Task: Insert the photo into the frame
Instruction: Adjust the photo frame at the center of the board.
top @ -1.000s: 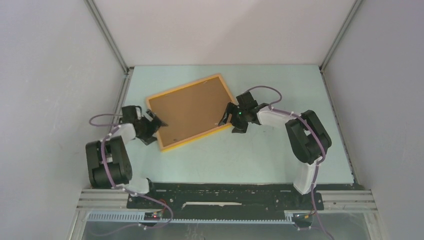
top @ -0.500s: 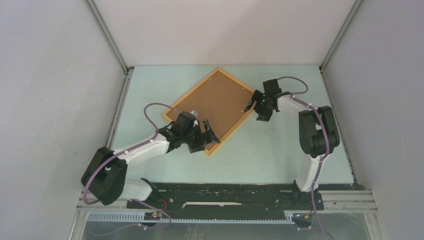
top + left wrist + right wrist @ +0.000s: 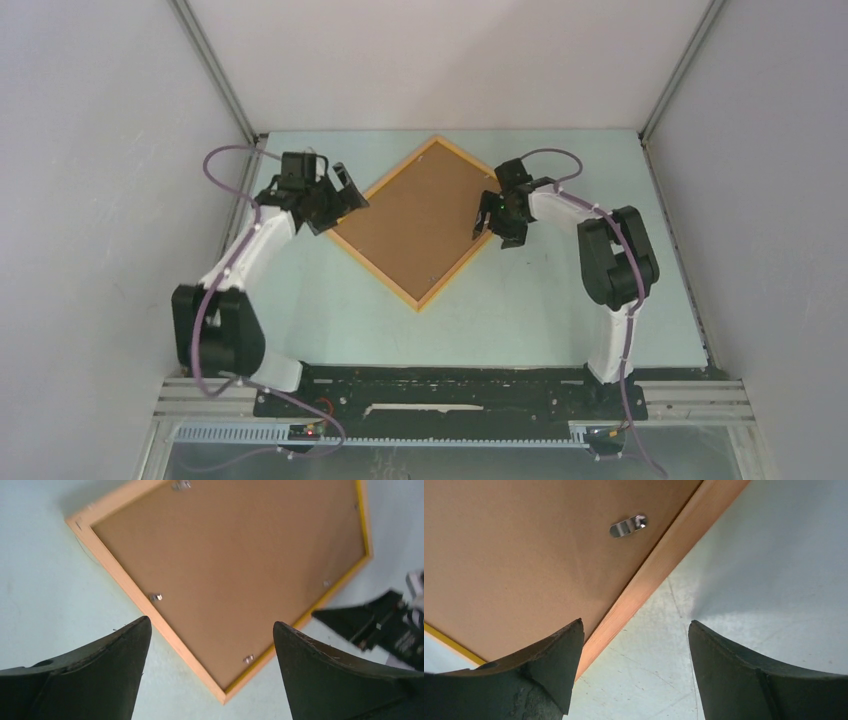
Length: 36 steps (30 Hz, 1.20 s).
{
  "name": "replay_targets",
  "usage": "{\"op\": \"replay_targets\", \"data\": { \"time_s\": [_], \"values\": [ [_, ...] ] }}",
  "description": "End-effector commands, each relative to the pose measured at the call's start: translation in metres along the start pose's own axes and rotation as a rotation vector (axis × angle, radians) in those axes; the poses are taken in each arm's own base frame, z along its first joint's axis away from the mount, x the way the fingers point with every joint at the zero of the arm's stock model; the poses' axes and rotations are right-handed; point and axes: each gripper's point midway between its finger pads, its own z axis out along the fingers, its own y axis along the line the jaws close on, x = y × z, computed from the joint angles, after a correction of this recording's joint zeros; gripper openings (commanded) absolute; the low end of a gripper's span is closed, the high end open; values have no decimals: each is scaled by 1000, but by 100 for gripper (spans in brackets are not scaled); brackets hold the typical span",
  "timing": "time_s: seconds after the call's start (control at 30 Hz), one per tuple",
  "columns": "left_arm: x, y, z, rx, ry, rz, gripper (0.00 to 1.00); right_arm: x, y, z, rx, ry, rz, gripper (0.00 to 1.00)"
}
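The frame (image 3: 374, 268) lies flat on the pale green table (image 3: 560, 320), back side up and turned cornerwise like a diamond, towards the far middle of the surface. Its yellow-orange rim (image 3: 134, 587) encloses a brown backing board (image 3: 425, 220), which sits inside the rim and is flanked by small metal clips (image 3: 628, 526) along the inner edge. More clips (image 3: 156, 596) show along the other sides in the left wrist view. The left gripper (image 3: 340, 203) stands at the frame's left corner, beside the upper-left edge, and points in over the board. Its jaws are spread wide and hold nothing. Its fingers (image 3: 115, 665) are well clear of the table. The right gripper (image 3: 482, 215) stands at the frame's right corner. Its jaws are likewise well apart and empty. In the right wrist view they straddle the rim (image 3: 644, 580), one finger (image 3: 544, 665) over the board side and the other over bare table. Contact with the rim cannot be confirmed. The two arms reach in from opposite sides with the frame between them, and neither grips it.
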Motion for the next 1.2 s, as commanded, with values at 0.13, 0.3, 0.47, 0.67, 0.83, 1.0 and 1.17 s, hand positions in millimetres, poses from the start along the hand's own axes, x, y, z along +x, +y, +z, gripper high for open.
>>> {"op": "replay_targets", "data": {
  "time_s": [0.13, 0.3, 0.47, 0.67, 0.83, 1.0, 1.17],
  "values": [
    [-39, 17, 51, 24, 58, -115, 95, -2, 4, 18, 98, 32, -104, 77],
    [-25, 20, 31, 47, 37, -80, 95, 7, 1, 23, 155, 53, -189, 68],
    [-12, 8, -13, 138, 3, -4, 95, 29, -8, 15, 119, 87, -277, 57],
    [-3, -1, -47, 190, -4, 77, 96, 37, -30, 4, 68, 95, -329, 28],
    [-2, -20, -53, 277, 53, 87, 96, 38, -59, -10, 79, 71, -333, 4],
    [-2, -16, -36, 263, 74, 46, 96, 15, -72, -25, 82, -13, -281, 0],
    [24, -5, -19, 269, 118, 2, 97, -3, -72, -31, 83, -42, -258, 17]
  ]
}}
